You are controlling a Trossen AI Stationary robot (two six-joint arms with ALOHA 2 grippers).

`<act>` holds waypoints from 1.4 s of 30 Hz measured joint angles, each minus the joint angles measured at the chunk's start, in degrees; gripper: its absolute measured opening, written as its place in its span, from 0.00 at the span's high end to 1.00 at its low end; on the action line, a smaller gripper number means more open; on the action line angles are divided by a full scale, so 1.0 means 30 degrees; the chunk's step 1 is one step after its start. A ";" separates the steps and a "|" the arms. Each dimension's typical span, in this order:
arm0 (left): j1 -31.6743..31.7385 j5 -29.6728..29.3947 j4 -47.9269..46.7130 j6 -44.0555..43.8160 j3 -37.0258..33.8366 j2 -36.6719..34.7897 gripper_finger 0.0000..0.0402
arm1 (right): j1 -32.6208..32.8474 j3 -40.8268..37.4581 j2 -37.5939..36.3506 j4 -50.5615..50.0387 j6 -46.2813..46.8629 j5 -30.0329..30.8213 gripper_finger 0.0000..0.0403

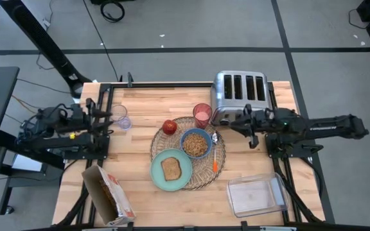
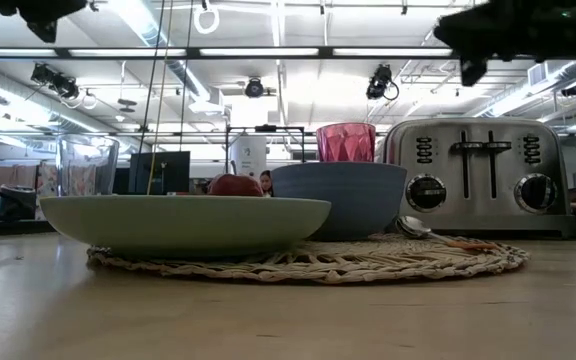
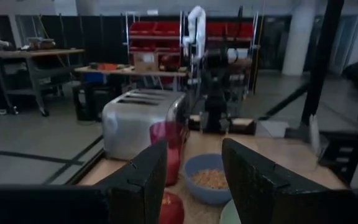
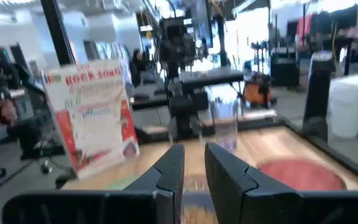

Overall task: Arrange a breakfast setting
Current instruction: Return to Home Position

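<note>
The round wicker placemat (image 1: 205, 172) lies mid-table. On it are the teal plate (image 1: 159, 178) with the toast slice (image 1: 171, 168), the blue bowl (image 1: 196, 142) of cereal, the red apple (image 1: 169, 126), and the orange-handled spoon (image 1: 215, 160) right of the bowl. The pink cup (image 1: 202, 114) stands at the mat's far edge. My left gripper (image 1: 111, 122) hovers open and empty at the table's left side, above a clear glass. My right gripper (image 1: 236, 123) hovers in front of the toaster, its fingers (image 4: 169, 171) a narrow gap apart, holding nothing.
The silver toaster (image 1: 239, 90) stands at the far right. A clear glass (image 1: 122, 119) is at the left, a cereal box (image 1: 108, 196) at the near left corner, and a clear plastic container (image 1: 255, 196) at the near right.
</note>
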 joint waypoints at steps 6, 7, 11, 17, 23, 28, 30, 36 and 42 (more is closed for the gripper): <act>-0.0004 0.0653 0.0660 -0.0328 -0.0179 -0.0002 0.60 | 0.0144 -0.0052 -0.3837 -0.4219 -0.0749 -0.0126 0.82; 0.0000 0.0699 0.1364 -0.0141 -0.0491 0.0007 0.60 | 0.0139 -0.0052 -0.4397 -0.4658 -0.1158 -0.0012 0.82; 0.0000 0.0692 0.4172 -0.0030 -0.2452 -0.0120 0.60 | 0.0139 -0.0719 -0.6398 -0.5183 -0.1948 0.0325 0.82; -0.0008 -0.0035 0.7104 -0.1099 -0.5946 -0.0105 0.60 | 0.0139 -0.2723 -0.8365 -0.5133 -0.0827 0.0285 0.82; -0.0019 -0.1938 0.8281 -0.1743 -0.8098 -0.0127 0.60 | 0.0239 -0.4591 -0.9689 -0.3506 0.0193 0.0334 0.82; -0.0382 -0.2119 1.2285 -0.1954 -1.0955 -0.0120 0.60 | 0.0522 -0.4817 -0.9693 -0.3188 0.0598 0.0212 0.82; -0.0440 -0.2616 1.2718 -0.2056 -1.1220 -0.0081 0.60 | 0.0639 -0.4817 -0.9688 -0.3229 0.0949 0.0081 0.82; -0.0444 -0.3190 1.2169 -0.1505 -1.1242 -0.0062 0.60 | 0.0686 -0.4817 -0.9531 -0.6032 0.1719 0.0521 0.82; -0.0444 -0.3205 1.1904 -0.1530 -1.1249 -0.0061 0.60 | 0.0686 -0.4817 -0.9299 -0.6131 0.1900 0.0570 0.82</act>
